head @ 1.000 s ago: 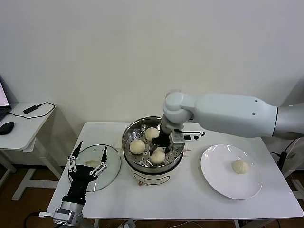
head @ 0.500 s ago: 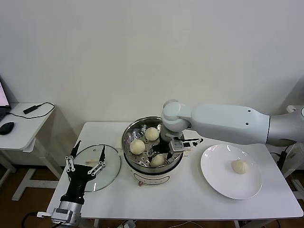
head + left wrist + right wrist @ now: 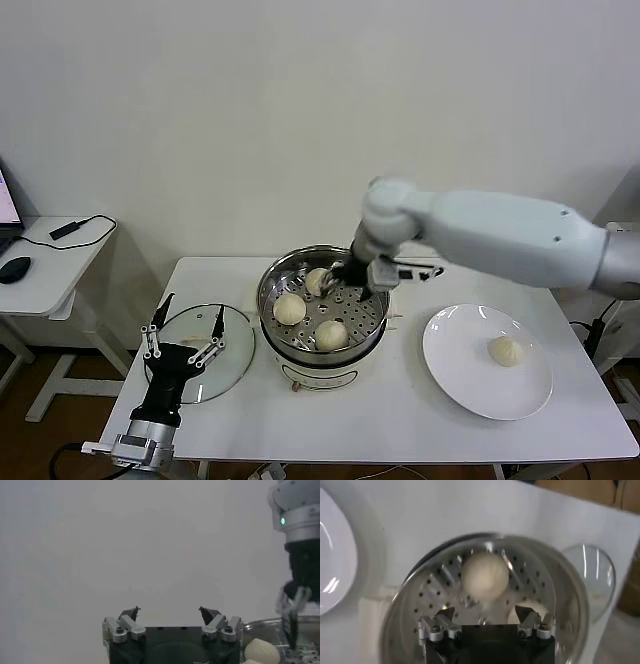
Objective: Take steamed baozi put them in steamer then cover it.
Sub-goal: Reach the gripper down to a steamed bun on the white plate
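Released baozi (image 3: 485, 575) — below parted jaws

Bright, even room light, soft shadows. Glare streaks the round shiny steel steamer (image 3: 485, 605); the cream bun (image 3: 485, 575) inside looks motion-blurred.

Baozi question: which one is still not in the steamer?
The baozi alone on the white plate, right of the steamer; the other three sit on its perforated tray.
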Robot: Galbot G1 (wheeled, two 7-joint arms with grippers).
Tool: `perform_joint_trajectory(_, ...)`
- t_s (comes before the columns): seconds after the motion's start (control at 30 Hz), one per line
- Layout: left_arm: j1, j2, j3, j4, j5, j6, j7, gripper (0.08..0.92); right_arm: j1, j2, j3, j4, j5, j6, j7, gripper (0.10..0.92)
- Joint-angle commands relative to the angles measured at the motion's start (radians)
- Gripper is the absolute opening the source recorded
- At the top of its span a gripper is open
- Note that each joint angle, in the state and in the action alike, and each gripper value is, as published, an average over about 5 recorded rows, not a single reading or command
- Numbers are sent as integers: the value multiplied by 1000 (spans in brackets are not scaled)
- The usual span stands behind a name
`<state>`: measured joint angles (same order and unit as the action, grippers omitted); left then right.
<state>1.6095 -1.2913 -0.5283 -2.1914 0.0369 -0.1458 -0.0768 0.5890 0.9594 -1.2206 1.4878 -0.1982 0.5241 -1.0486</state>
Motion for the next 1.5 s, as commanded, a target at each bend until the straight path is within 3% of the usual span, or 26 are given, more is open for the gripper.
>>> perform_joint_trajectory(0.03,-4,6,6,5,0,2,0,823,95,-269,21,-181,528,-424,-173,823)
perform_joint_trajectory(0.2,-11,8,12,9,1,10,-2,823,60,-372,-27,-308,578,-501,-222,823)
perform_joint_trajectory(0.57,-16,12,7,6,0,27,-10,823,-234,-519,-16,-364,427,-497,-125,823)
perform_joint_trajectory(1.03,2,4,5,-1,1,24,-12,823,-429,-451,89,-407,366,-526,59,823)
perform_joint_trajectory(1.5,14,-1,2,1,1,19,-13,823,-514,-383,170,-495,333,-534,69,823)
